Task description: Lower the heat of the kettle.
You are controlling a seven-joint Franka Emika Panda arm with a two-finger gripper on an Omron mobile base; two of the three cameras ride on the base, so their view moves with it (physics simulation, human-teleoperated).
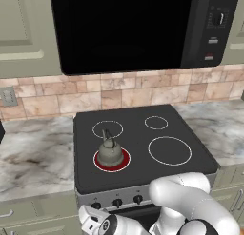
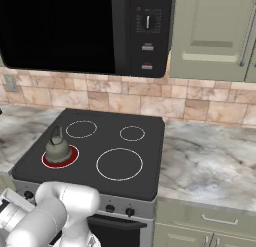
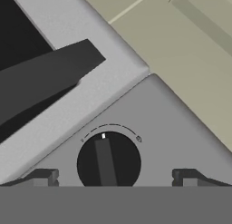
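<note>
The small grey-olive kettle (image 1: 109, 152) (image 2: 58, 149) stands upright on the front left burner (image 1: 124, 159), which glows red. Low in front of the stove's control panel, my gripper (image 3: 115, 177) is open. Its fingertips (image 3: 43, 177) stand on either side of a round black knob (image 3: 108, 162) without touching it. The knob's ridge points up toward a white mark, with a thin arc scale above it. In the left base view the white hand (image 1: 89, 220) sits just below the leftmost knob (image 1: 96, 205).
The black cooktop (image 1: 181, 129) has three unlit burners. Four more knobs (image 1: 117, 202) (image 1: 138, 199) line the stove's front panel. A dark oven door handle (image 3: 45, 78) runs beside the knob panel. Marble counters flank the stove, and a black microwave (image 1: 128, 24) hangs above.
</note>
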